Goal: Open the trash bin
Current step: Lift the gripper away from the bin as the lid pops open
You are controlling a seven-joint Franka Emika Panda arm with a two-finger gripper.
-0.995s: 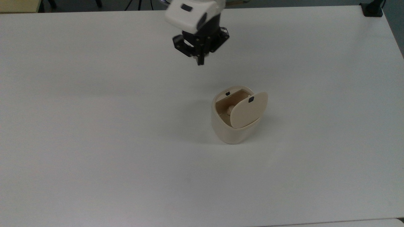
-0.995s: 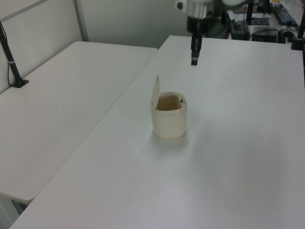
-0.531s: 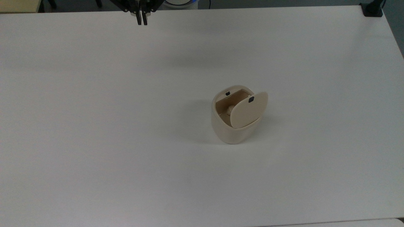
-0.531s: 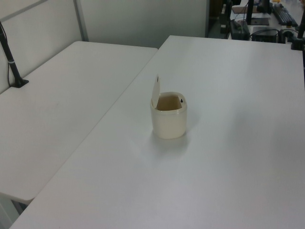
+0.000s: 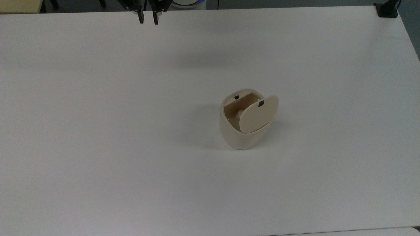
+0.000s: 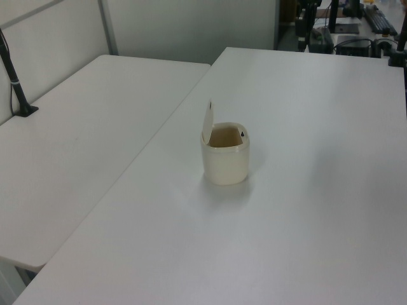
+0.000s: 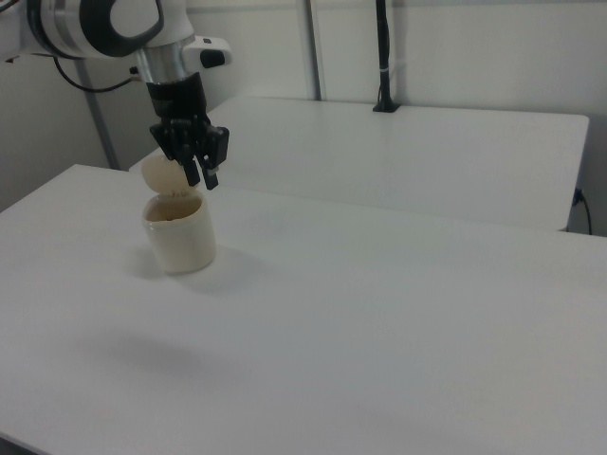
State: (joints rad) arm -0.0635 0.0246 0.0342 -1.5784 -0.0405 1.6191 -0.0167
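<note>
Your white table [image 5: 98, 147] spreads across the whole top view, with a second white table [image 6: 76, 121] alongside it on the left view's left. Above, your arm [image 7: 114, 24] reaches in from the right view's upper left and carries the gripper [image 5: 147, 18] up at the top view's top edge, well apart from the bin — its two fingers [image 5: 141, 16] hang with a clear gap between them, holding nothing. In the right view the gripper [image 7: 203, 175] points down, overlapping the raised lid on screen.

The trash bin [image 5: 241, 131] stands upright on the table, a little right of centre in the top view, its long axis vertical and its mouth facing up. Its lid [image 5: 259, 113] is swung open and stands nearly on edge at the top view's right side of the rim — on the left view's left [image 6: 207, 119]. A small black button [image 5: 261, 103] sits near the lid's free edge.
</note>
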